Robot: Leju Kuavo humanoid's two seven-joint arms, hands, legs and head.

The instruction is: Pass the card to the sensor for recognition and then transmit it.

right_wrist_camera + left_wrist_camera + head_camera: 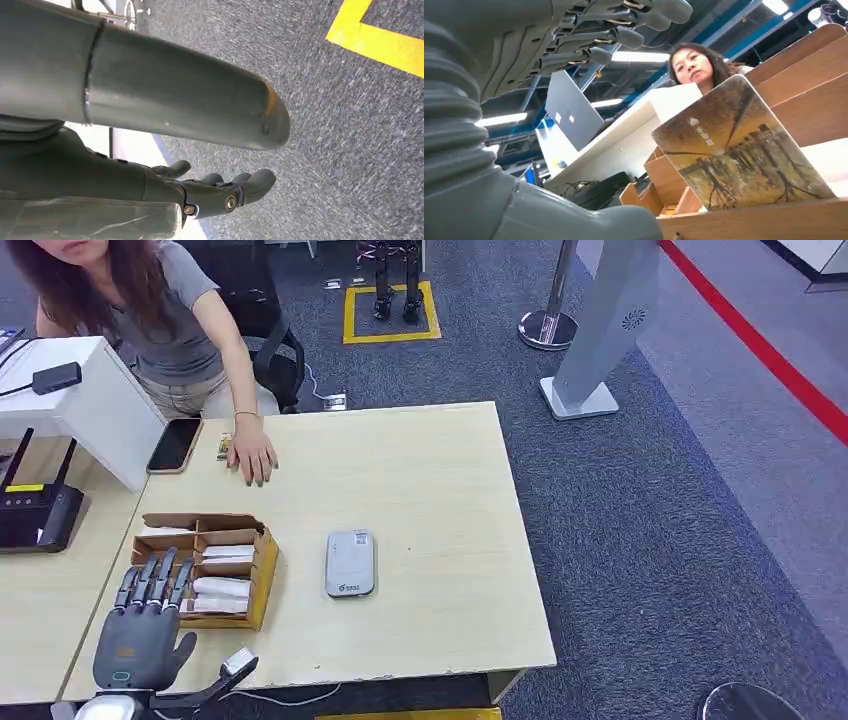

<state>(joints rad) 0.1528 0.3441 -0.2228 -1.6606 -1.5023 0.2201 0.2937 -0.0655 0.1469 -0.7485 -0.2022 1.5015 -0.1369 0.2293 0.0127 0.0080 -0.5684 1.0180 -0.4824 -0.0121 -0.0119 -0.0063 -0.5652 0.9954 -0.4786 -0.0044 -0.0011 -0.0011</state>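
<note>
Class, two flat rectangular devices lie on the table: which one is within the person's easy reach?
The black phone, lying at the table's far edge just beside the person's hand. The grey sensor lies mid-table, right of the wooden box.

On the table [430,470], the sensor [350,563] lies right of the card box [262,570], phone [174,445] behind.

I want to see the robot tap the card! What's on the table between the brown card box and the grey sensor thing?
Nothing. In the head view the stretch of table between the wooden card box and the grey sensor is bare tabletop.
</note>
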